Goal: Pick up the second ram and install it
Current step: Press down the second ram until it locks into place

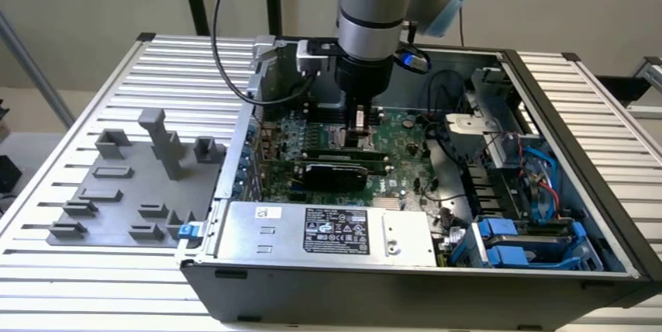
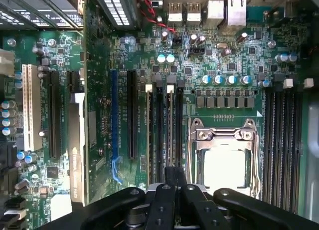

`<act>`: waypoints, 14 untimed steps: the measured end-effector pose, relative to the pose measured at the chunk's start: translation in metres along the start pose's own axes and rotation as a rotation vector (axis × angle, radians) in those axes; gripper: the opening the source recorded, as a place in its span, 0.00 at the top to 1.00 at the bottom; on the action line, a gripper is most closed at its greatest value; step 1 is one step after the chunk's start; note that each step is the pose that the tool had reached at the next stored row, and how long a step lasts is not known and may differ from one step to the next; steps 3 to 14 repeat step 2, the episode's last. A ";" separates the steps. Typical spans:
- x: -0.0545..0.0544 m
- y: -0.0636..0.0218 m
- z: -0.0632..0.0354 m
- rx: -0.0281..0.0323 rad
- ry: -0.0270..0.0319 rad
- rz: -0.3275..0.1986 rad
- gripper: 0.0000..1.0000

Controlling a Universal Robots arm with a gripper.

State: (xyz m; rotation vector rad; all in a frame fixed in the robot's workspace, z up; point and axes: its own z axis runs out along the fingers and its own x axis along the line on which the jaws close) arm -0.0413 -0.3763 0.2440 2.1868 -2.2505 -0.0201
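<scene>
A ribbed metal desk (image 1: 93,76) carries an open computer case (image 1: 414,278), lid off so the motherboard (image 1: 404,126) lies flat and reachable from above. A grey fixture tray (image 1: 124,185) with empty holders sits well apart, toward the exterior view's left. The arm hangs straight down into the case, wrist vertical, claw (image 1: 358,126) low over the board near the memory slots (image 2: 164,135). From the wrist view the slots run away from the claw (image 2: 172,182), which sits lined up with them, beside the processor socket (image 2: 224,150). The second ram (image 1: 359,119) looks, I'd judge, like one of the thin strips standing upright in the slots on the board; it's hard to make out. The claw seems clamped together.
</scene>
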 end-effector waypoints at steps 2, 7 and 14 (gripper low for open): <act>0.000 0.0000 -0.0001 0.0000 0.0001 0.000 1.00; 0.000 0.0000 -0.0001 0.0000 0.0001 0.000 1.00; 0.000 0.0000 -0.0001 0.0000 0.0001 0.000 1.00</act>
